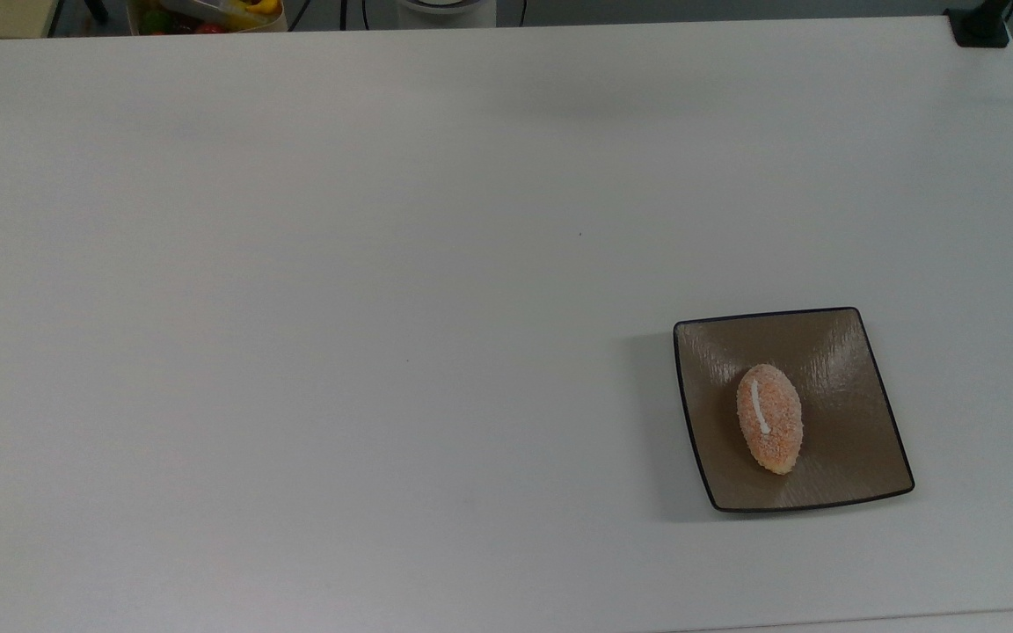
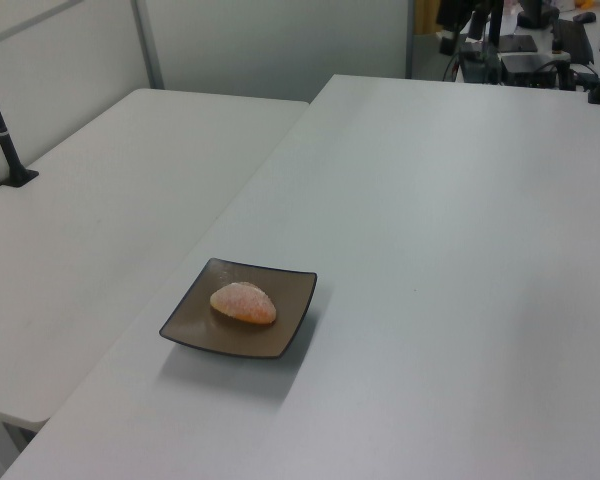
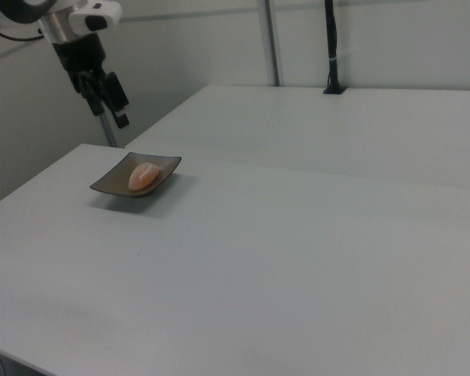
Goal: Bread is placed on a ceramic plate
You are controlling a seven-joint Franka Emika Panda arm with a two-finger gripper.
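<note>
The small oval orange-pink bread (image 1: pixel 769 419), crumb-speckled with a short white stripe along its top, is lying on the square, shallow, glossy brown ceramic plate (image 1: pixel 858 440) with its thin black rim. In the top view the roll is sitting a little toward the top view's left of the plate's middle, its long axis running nearly up and down, and the plate is resting near the lower right of the broad white table (image 1: pixel 339 308). The left view is showing the same bread (image 2: pixel 243 302) lying in the plate (image 2: pixel 290 310), which is sitting close to the table's edge beside a second white table (image 2: pixel 100 200).

In the right view the black two-finger gripper (image 3: pixel 116 100) is hanging from the white arm (image 3: pixel 59 19) high above the table, up and toward the right view's left of the plate (image 3: pixel 110 182), well apart from the bread (image 3: pixel 143 177). Its fingers are holding nothing; how far apart they are standing I cannot tell from this angle.
</note>
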